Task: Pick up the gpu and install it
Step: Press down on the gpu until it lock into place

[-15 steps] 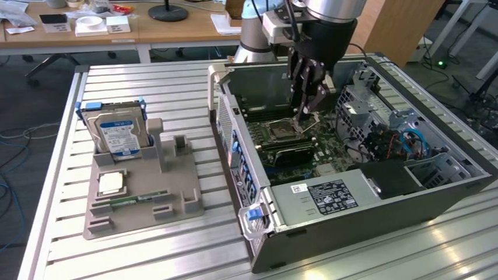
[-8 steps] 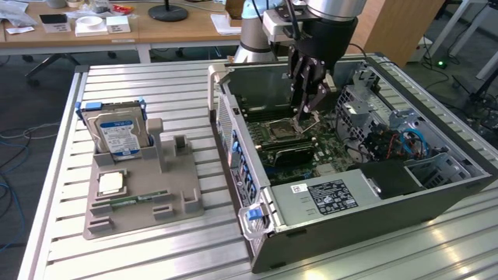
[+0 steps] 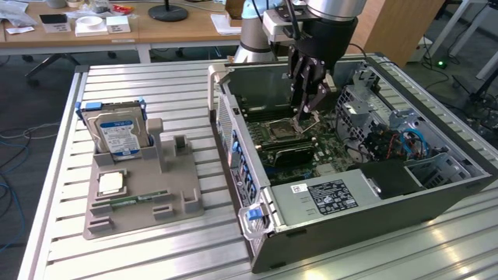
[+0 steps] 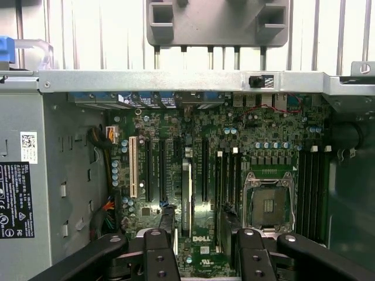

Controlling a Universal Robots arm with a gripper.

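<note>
Over the open computer case, which is lying on its side toward the exterior view's right edge of the slatted metal counter, the robot arm is reaching straight down. Its hand is hanging inside the case, just above the motherboard and near the bare processor socket. The hand is released: its dark fingers are standing wide apart and are grasping nothing, with open board showing between them in the wrist view.

The gpu is sitting inside the case, not in the hand. From the room it is showing as a dark flat card standing on edge on the motherboard, just beyond the socket on the side toward the grey power supply. In the wrist view the card is appearing edge-on as a thin strip among the long black slots, and it looks to be resting in one of them; how fully it is pressed home I cannot tell.

Toward the counter's edge at the exterior view's left, well apart from the case, a grey holder is carrying a silver hard drive with a blue-and-white label, standing upright. A narrow green memory stick is lying in the same holder, nearer the counter's front edge.
</note>
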